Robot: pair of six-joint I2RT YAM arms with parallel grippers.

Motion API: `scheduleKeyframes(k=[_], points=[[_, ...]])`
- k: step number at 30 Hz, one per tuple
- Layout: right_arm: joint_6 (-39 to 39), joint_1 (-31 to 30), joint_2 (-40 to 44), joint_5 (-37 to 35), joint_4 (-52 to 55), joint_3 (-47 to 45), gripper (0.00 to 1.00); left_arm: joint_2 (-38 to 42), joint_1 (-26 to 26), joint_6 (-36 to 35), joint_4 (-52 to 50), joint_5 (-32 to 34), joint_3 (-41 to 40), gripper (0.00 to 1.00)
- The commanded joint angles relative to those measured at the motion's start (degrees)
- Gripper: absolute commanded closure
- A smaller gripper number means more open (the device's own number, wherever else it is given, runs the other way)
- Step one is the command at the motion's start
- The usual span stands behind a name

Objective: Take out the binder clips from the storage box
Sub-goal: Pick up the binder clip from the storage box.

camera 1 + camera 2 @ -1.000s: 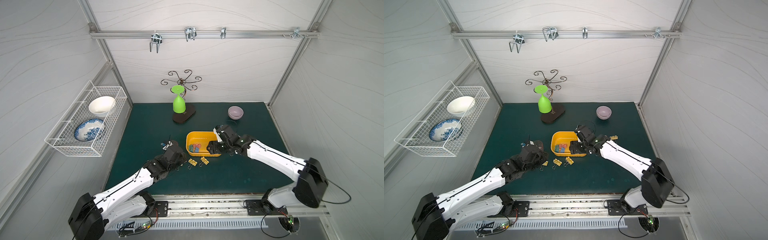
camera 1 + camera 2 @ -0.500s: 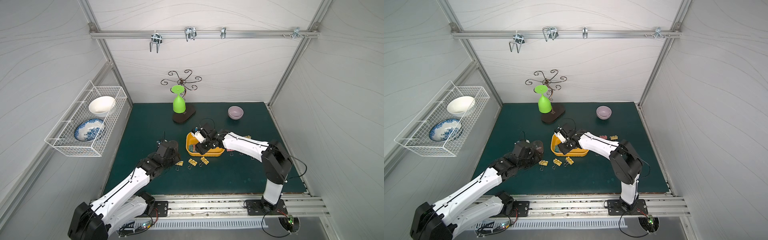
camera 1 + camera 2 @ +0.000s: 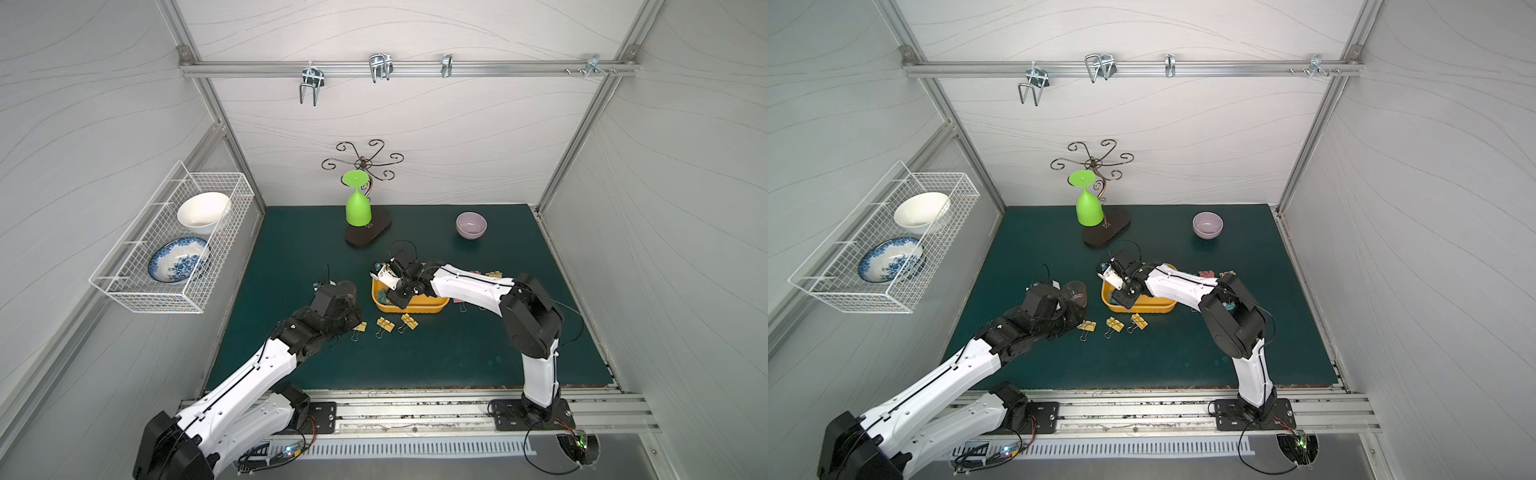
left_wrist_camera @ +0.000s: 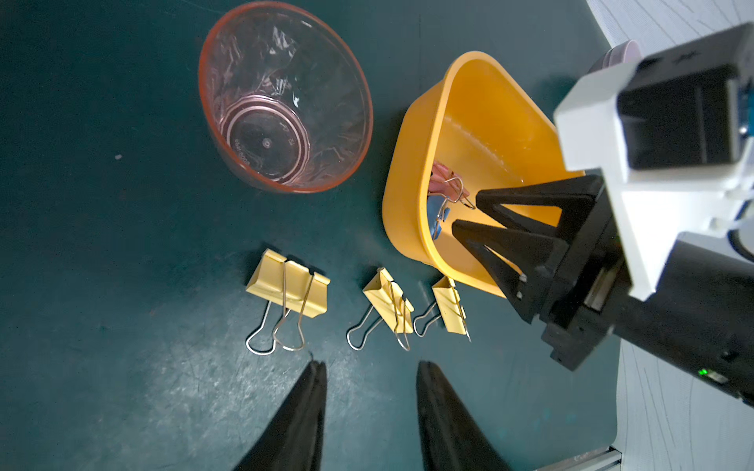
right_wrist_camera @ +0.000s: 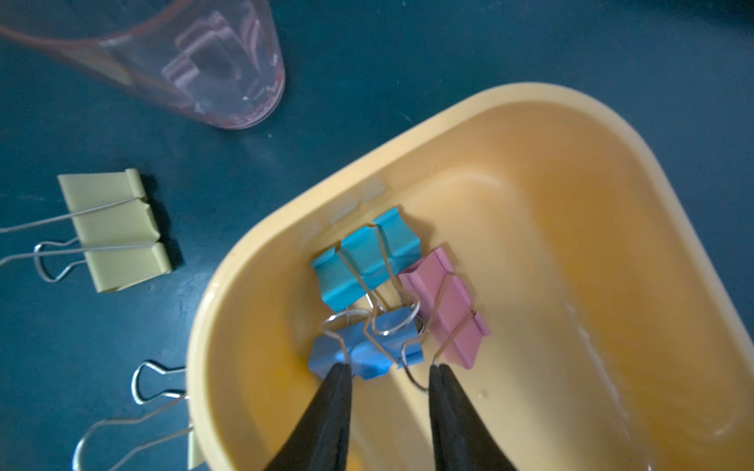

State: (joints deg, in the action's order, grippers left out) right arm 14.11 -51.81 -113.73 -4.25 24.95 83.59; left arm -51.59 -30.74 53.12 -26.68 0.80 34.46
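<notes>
Shift in one second: right gripper (image 5: pixel 389 367) now at left end of shallow yellow-orange plastic storage box (image 5: pixel 571 244), apart over blue, teal, pink binder clips (image 5: pixel 375 265). Left wrist view only: left gripper (image 4: pixel 371 363) apart, empty.

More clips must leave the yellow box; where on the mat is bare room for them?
Bare mat between the three yellow clips and the front rail, also around the lilac bowl. Crowded near the storage box: cup, left gripper, right gripper.

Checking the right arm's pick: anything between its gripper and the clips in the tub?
Nothing visible. The right gripper is inside the storage box, tips at the blue clip; handles of the teal clip overlap it.
</notes>
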Motion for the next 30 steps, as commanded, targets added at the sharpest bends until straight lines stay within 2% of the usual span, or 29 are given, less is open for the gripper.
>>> scheduleKeyframes(k=[1, 6, 13, 21, 30], points=[[3.6, -0.1, -1.8, -1.9, -0.1, 1.7, 0.66, 1.1, 0.4, 0.0, 0.0, -0.1, 0.3, 0.58], [5.1, -0.1, -3.7, -2.1, 2.0, 4.6, 0.76, 1.5, 0.7, 0.1, -0.5, -0.8, 0.8, 0.58], [8.7, -0.1, -1.5, -8.3, 4.0, 4.3, 0.92, 2.1, 0.9, 1.4, 0.1, -0.8, 1.0, 0.58], [12.4, 0.4, 4.6, -15.5, 0.9, 1.7, 1.00, 1.6, 0.9, 1.3, 0.6, -1.4, 1.6, 0.58], [14.3, 1.8, 11.8, -19.6, -1.2, -2.4, 1.00, 1.5, 0.9, 1.3, 1.5, -2.5, 1.1, 0.58]])
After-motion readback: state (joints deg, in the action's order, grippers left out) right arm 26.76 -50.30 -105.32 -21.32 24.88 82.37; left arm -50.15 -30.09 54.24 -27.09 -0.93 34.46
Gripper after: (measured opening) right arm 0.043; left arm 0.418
